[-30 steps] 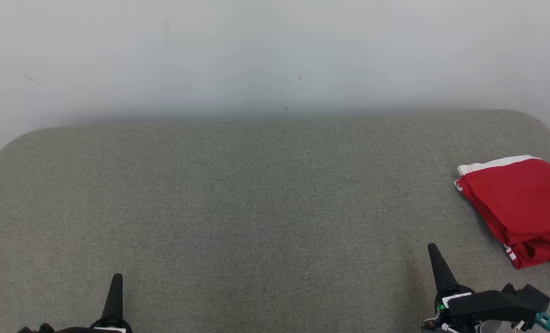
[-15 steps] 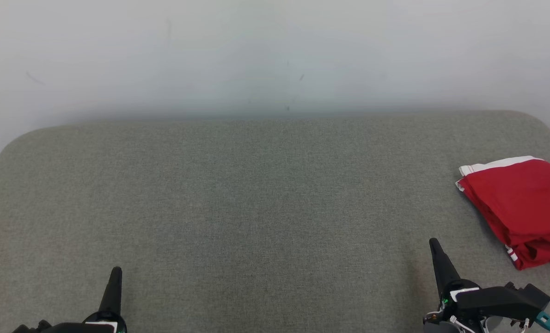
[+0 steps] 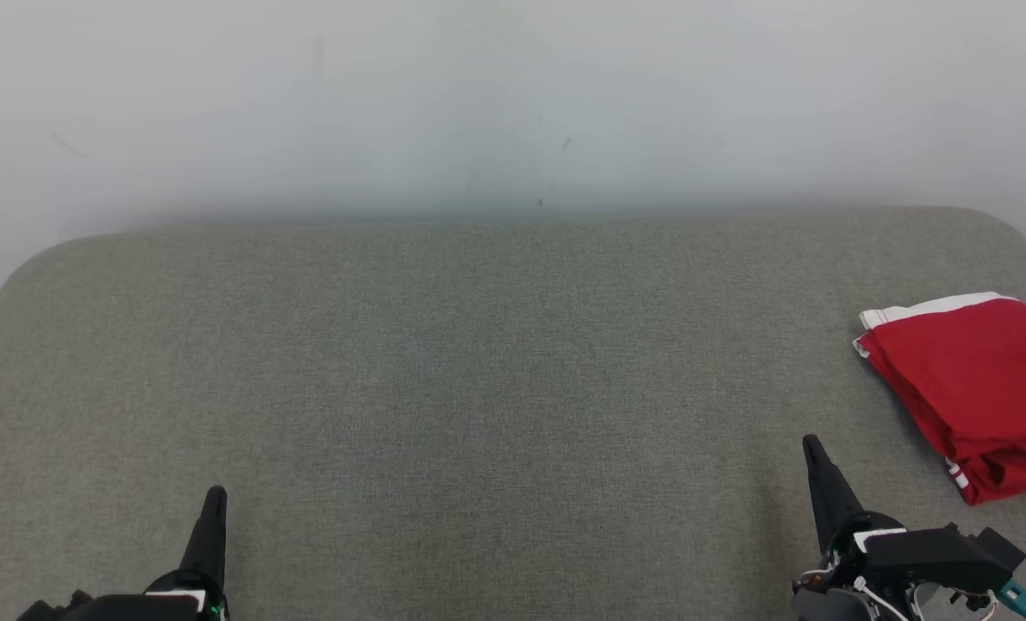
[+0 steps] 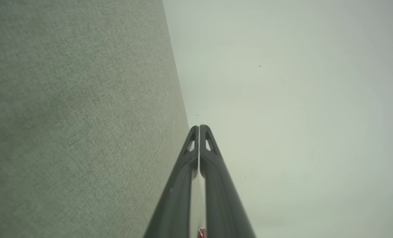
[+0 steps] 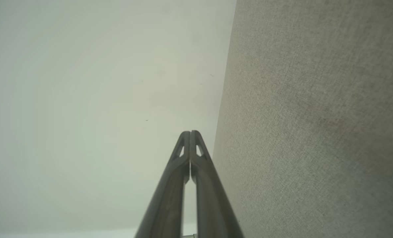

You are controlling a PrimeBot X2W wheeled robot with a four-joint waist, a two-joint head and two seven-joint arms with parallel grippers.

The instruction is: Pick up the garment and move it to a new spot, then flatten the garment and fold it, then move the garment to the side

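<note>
A: Looking for the garment (image 3: 970,388): red with white trim, folded into a compact stack, lying at the far right of the grey cushion (image 3: 478,371), partly cut off by the head view's right edge.

B: Touching either gripper?

A: No. Well apart from the left gripper (image 3: 216,496) at the lower left. Nearer the right gripper (image 3: 813,444) at the lower right, but clear of it, with bare grey fabric between.

B: And the fingers (image 4: 216,178)?

A: Pressed together on both sides, tip to tip, holding nothing. Plain in both wrist views too: two dark fingers meeting at a point, aimed along the cushion toward the pale wall (image 3: 513,103).

B: Pointing where in the head view?

A: Up the view, left one tipped slightly right, right one slightly left.
</note>
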